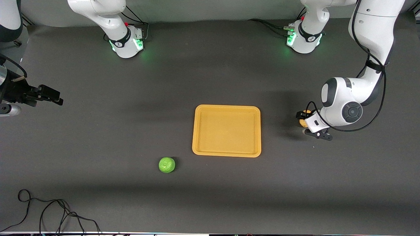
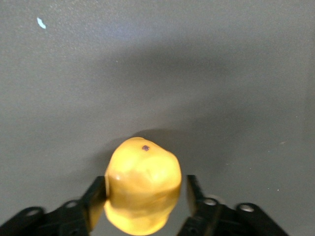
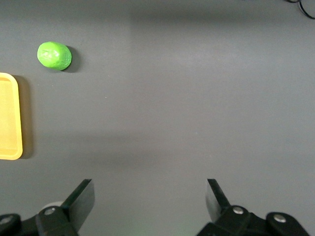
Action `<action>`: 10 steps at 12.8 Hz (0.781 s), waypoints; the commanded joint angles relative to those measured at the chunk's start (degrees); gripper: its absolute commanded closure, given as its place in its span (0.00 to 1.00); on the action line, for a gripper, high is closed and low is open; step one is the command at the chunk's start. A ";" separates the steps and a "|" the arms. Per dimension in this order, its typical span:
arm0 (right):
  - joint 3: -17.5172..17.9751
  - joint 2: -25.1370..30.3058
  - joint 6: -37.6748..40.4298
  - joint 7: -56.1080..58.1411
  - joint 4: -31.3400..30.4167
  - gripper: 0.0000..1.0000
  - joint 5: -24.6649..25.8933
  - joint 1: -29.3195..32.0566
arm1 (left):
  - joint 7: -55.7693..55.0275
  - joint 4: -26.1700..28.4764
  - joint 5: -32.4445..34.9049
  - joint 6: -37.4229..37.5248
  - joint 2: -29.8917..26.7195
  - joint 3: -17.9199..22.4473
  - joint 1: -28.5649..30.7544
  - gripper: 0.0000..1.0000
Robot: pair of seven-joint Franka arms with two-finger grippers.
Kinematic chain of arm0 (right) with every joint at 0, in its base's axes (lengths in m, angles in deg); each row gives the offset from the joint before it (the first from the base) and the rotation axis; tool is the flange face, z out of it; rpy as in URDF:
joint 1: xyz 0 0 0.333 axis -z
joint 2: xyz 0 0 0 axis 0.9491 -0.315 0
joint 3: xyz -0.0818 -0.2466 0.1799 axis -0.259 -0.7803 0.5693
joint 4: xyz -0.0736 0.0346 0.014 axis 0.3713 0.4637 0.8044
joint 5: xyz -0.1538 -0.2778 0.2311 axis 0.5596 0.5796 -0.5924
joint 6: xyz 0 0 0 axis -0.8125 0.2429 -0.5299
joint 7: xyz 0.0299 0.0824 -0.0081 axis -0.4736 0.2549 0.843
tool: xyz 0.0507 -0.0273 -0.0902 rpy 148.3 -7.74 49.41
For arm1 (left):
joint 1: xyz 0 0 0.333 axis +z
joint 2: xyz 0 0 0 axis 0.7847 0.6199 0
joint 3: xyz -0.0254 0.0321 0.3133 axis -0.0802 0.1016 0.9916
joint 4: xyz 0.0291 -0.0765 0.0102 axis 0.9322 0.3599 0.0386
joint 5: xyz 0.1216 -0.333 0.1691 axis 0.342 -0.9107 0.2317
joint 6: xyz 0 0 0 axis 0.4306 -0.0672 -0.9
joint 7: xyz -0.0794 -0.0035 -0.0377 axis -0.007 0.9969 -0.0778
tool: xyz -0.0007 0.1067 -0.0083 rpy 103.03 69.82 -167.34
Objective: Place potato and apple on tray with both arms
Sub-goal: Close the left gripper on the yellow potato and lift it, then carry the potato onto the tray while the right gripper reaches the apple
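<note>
The yellow-tan potato (image 1: 303,123) lies on the dark table toward the left arm's end, beside the orange-yellow tray (image 1: 226,107). My left gripper (image 1: 303,123) is low around it. In the left wrist view the potato (image 2: 142,184) sits between the fingers (image 2: 96,196): one touches it, and a narrow gap shows at the other. The green apple (image 1: 167,165) lies nearer the front camera than the tray, off its corner toward the right arm's end. My right gripper (image 1: 54,95) is open and empty over the table's right-arm end. Its wrist view (image 3: 150,196) shows the apple (image 3: 54,55) and the tray's edge (image 3: 10,118).
Black cables (image 1: 49,209) lie at the table's front edge toward the right arm's end. The two green-lit bases (image 1: 126,42) (image 1: 303,39) stand along the table's farthest edge from the front camera. A small white speck (image 2: 41,22) is on the table near the potato.
</note>
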 commanded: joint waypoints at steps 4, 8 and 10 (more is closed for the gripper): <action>0.16 -2.16 0.69 -0.06 2.90 0.00 -0.86 -1.63 | -4.39 -2.47 -7.22 5.08 -7.01 -1.21 -2.35 1.00; 0.25 -10.93 0.60 -3.89 12.72 0.00 -1.31 -6.72 | -26.24 -16.85 -7.60 6.13 2.37 -2.27 -13.32 1.00; 0.25 -16.64 0.59 -12.06 19.13 0.00 -1.22 -11.63 | -31.99 -21.37 -7.33 5.61 6.86 -2.27 -17.20 1.00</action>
